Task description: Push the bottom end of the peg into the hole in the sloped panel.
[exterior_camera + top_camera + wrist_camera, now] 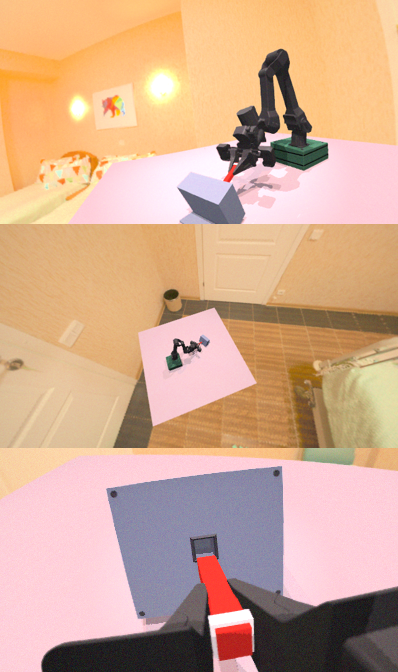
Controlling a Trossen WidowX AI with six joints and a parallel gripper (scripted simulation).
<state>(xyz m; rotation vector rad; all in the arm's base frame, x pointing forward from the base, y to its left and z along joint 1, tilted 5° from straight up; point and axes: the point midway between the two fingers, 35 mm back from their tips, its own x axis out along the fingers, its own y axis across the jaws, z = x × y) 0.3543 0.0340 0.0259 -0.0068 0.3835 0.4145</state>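
Note:
The blue-grey sloped panel [204, 340] [205, 186] [155, 528] faces the arm, with one square hole [204, 546] in its face. My gripper [232, 171] [216, 589] is shut on the red square peg [229, 177] [222, 595], which has a white band near its top end. The peg is tilted, its bottom end pointing at the panel. In the wrist view that end overlaps the lower edge of the hole, and the hole's upper part shows above it. The flat sides look roughly lined up with the hole. Whether the tip touches the face or is just inside cannot be told.
The pink table top [193, 392] [124, 193] carries the arm's green base [173, 362] [303, 152] behind the gripper. The panel has a foot [196, 218] on its far side from the arm. A waste bin [173, 300] stands on the floor beyond the table.

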